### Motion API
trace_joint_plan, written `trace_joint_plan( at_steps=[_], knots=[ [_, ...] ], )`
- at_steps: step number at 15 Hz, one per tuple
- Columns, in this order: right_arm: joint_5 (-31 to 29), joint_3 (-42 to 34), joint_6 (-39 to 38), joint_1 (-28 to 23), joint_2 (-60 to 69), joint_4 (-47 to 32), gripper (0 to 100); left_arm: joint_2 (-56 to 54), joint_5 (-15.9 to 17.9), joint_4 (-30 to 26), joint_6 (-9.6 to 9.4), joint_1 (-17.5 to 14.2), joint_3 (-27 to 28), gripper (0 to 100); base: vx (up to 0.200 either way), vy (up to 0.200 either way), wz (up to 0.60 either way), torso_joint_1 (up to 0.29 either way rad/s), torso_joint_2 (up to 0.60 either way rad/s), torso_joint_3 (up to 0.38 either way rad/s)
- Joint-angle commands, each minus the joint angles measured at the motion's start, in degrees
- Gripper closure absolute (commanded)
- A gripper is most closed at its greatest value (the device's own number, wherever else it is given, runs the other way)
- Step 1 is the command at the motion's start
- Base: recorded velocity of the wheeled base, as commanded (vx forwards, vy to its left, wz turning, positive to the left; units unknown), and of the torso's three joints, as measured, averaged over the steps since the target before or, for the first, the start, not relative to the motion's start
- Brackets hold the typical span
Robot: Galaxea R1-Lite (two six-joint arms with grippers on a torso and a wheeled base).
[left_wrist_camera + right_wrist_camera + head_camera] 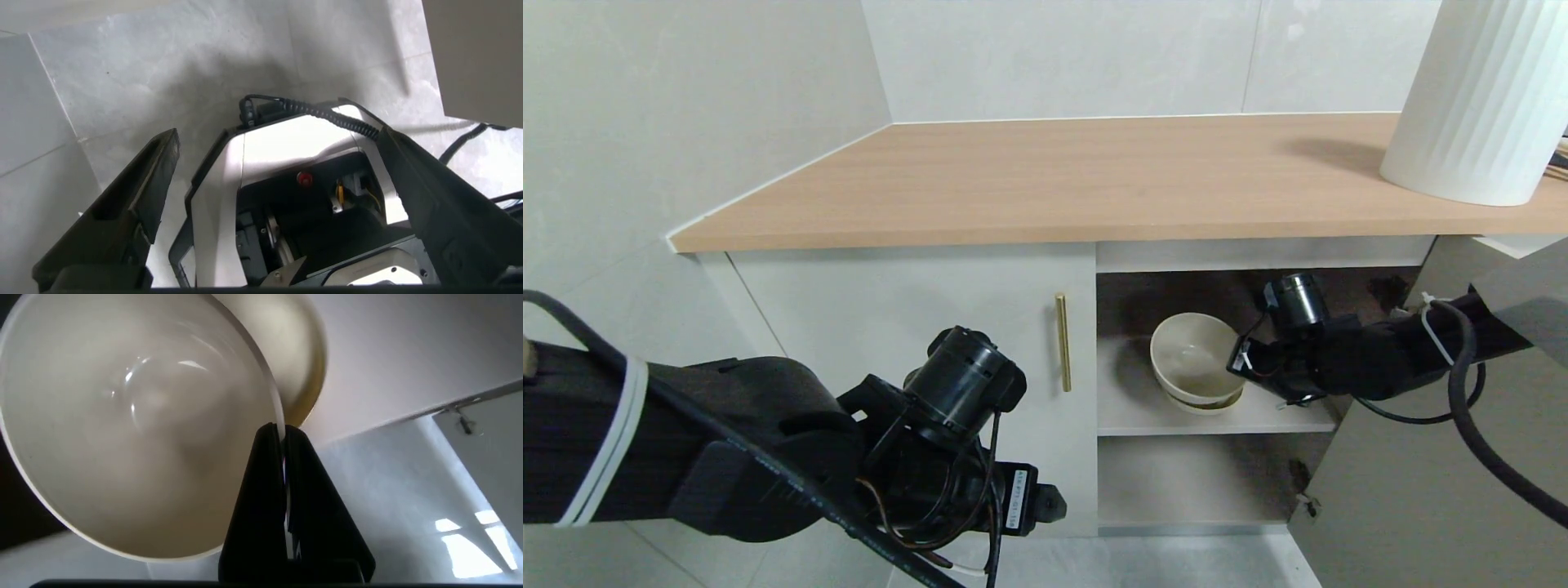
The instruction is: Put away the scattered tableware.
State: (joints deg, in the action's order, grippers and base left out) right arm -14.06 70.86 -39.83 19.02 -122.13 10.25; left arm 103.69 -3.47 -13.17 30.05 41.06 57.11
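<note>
The left arm [727,441] hangs low at the near left, in front of the shut door [915,327]. The left jaws are spread, with nothing between them. Right of the brass handle [1062,343] the cupboard stands open, and a lower bowl [1205,402] sits on its upper shelf [1135,412]. Over it the bowl [1194,359] is tipped up with its mouth toward the near side. Its low edge is at or just above the lower bowl; I cannot tell whether they touch. The right jaws are pinching the bowl by its right rim, and the right arm [1388,351] comes in past the open door [1413,490]. A white vessel [1478,98] stands far right on the bench [1054,180].

The grip is a thin pinch on a smooth rim, so the bowl may slip or swing. Let go while this tilted, it would likely drop hard into the lower bowl, chip it, or skid toward the shelf's near edge. Pulling back, the arm or its cable could snag the door.
</note>
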Motion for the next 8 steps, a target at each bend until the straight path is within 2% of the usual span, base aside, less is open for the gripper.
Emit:
trace_joint_plan(
  at_steps=[1, 8],
  knots=[
    [-0.2, 0.9, -0.1, -1.1, -2.2, 0.1, 100, 0.2, 0.0, 0.1, 0.01, 0.0, 0.0, 0, 0.000, 0.000, 0.00, 0.000, 0.00, 0.000],
    [-0.4, 3.0, -0.2, -2.3, -5.1, 0.1, 100, 0.3, 0.0, 0.1, 0.01, 0.0, 0.0, 0, 0.000, 0.000, 0.00, 0.000, 0.00, 0.000]
  ],
)
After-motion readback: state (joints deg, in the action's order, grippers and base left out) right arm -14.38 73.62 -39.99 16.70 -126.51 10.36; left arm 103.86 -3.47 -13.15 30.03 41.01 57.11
